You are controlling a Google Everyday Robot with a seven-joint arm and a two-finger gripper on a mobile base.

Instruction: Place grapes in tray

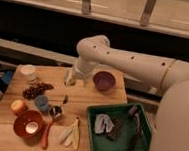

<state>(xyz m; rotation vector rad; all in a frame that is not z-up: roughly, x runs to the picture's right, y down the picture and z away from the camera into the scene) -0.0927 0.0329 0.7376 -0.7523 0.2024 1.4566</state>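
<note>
The grapes (pixel 36 90) lie on the wooden table's left side, a long dark reddish-purple bunch. The green tray (pixel 93 140) stands at the table's front right and holds a white cloth and some dark items. My white arm bends down from the upper middle. My gripper (pixel 69 79) hangs well above the back middle of the table. It is to the right of the grapes, a little apart from them, and to the left of the purple bowl (pixel 103 81). It holds nothing that I can see.
A white cup (pixel 28 72) stands at the back left. A blue cup (pixel 41 102), a metal cup (pixel 55 111), a small dark item (pixel 65 98), a yellow fruit (pixel 18 106), an orange-red bowl (pixel 28 124), a carrot (pixel 46 133) and a banana (pixel 71 133) fill the front left.
</note>
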